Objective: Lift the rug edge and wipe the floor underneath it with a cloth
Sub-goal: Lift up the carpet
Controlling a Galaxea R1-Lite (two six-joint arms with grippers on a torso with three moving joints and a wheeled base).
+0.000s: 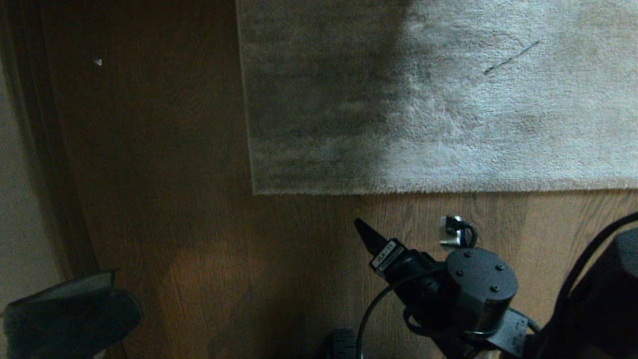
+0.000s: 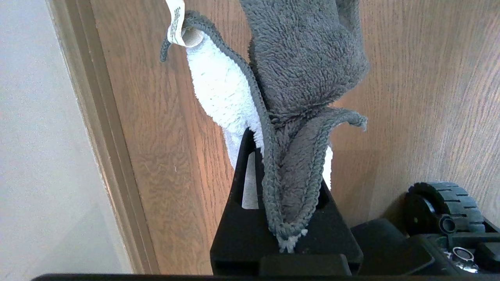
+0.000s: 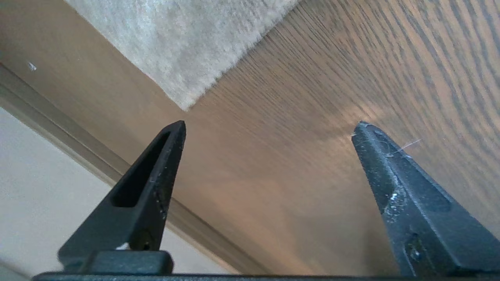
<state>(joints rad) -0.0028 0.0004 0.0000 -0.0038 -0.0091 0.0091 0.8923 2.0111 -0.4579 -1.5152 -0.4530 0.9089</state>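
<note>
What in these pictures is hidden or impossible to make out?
- Floor under the rug: covered, rug edge lying flat, head view.
- Cloth: upper part cut off, left wrist view.
- White speck on the floor: too small to identify.
- Rug's far sides: cut off, head view.

Pale wall point(image 2: 39, 156), brown baseboard point(image 2: 105, 156)

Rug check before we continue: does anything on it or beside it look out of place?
The rug lies flat. One thin dark strand lies on its pile, and a small pale speck on the floor.
</note>
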